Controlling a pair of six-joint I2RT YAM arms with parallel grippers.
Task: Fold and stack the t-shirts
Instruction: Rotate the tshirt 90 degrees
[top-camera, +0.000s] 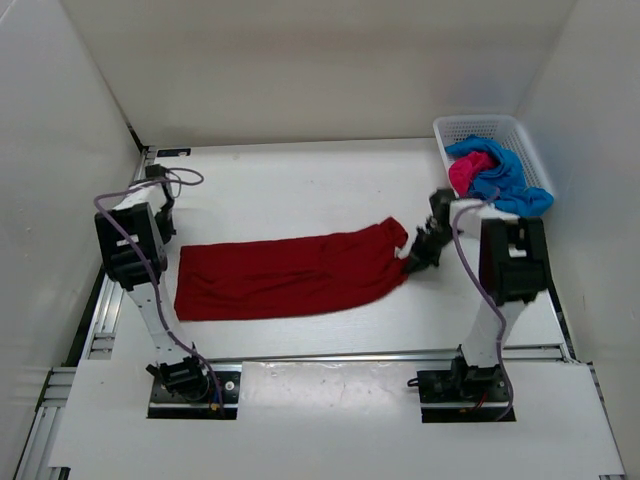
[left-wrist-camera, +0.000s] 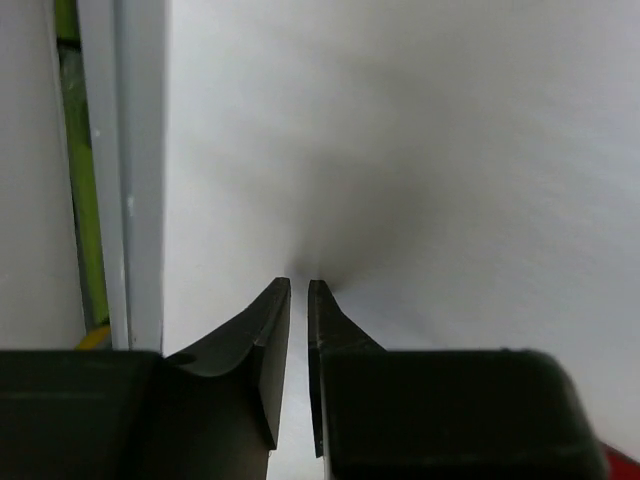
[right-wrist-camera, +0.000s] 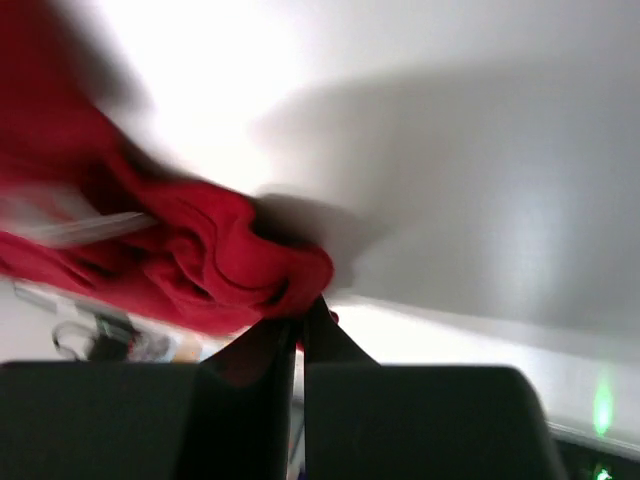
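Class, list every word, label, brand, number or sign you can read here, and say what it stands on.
None can be read. The dark red t-shirt, pink t-shirt, blue t-shirt, white basket, table, left arm and right arm show no legible marking. The right wrist view is blurred.

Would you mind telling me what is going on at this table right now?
The right gripper is shut on the right end of the dark red t-shirt, which lies spread lengthwise across the table, folded into a long narrow strip. The left gripper sits off by the table's left edge, jaws nearly together on nothing. The blue t-shirt and the pink t-shirt are bunched in the white basket at the far right.
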